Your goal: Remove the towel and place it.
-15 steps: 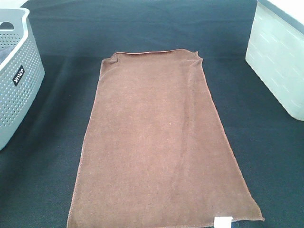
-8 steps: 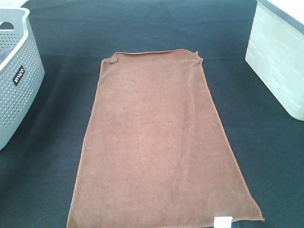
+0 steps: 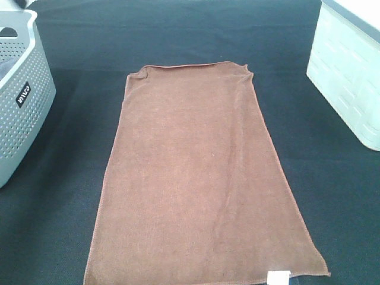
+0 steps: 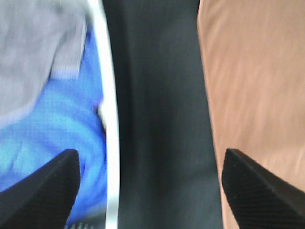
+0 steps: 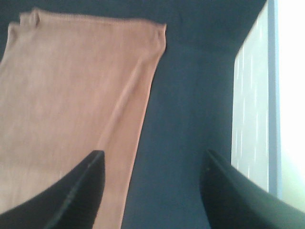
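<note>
**Brown towel flat on the black cloth, both pincers spread and empty**

Here the towel [image 3: 202,178] lies spread flat in the middle of the black table cloth [image 3: 178,35]. It is a long rectangle of reddish-brown plush, soft and faintly ribbed, with a stitched hem all round. A small white tag [image 3: 279,277] sits at its near corner on the right arm's side. The two far corners are slightly puckered.

Off the towel's left-arm side, well apart, stands a grey plastic basket [image 3: 21,113], its wall pierced with rows of small holes and carrying a little dark label. Off the opposite side stands a white bin [image 3: 347,77] with a pattern of short slots in its wall.

The high camera shows only a blurred dark bit of an arm at its top left edge; only the wrist cameras show the pincers. The left gripper [image 4: 147,186] hangs with its dark, finely textured fingers [image 4: 45,191] wide apart and nothing between them, over the strip of black cloth between the basket's pale rim and the towel's long edge. That view is blurred, but it seems to show blue and grey fabric [image 4: 43,95] inside the basket. The right gripper [image 5: 152,191] also stands parted and empty, over the black cloth just beside the towel's other long edge, with the white bin's slotted wall nearby.
</note>
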Controlling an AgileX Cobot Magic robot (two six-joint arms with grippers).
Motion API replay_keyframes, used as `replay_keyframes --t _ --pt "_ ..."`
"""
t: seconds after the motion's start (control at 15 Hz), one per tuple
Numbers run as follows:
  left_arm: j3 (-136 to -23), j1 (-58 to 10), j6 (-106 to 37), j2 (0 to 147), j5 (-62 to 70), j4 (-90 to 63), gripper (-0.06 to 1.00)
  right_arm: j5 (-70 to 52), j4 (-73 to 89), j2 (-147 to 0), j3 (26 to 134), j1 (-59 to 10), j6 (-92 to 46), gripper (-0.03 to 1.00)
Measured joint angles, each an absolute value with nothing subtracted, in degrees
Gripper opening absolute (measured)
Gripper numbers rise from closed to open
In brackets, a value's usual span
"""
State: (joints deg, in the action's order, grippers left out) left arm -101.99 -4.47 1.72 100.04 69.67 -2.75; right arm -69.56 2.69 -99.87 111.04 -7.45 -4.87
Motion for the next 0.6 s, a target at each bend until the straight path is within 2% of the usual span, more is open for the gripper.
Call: replay_keyframes --t 0.27,0.6 --pt "-80.0 -4.5 3.7 81.6 65.9 -2.6 0.76 -69.4 2.6 -83.6 89.7 -7.4 -5.0 0.57" --pt "-55.2 -4.5 4.1 57.6 57.4 -2.6 0.76 -63.4 2.6 -63.1 65.1 -7.4 -5.0 0.57"
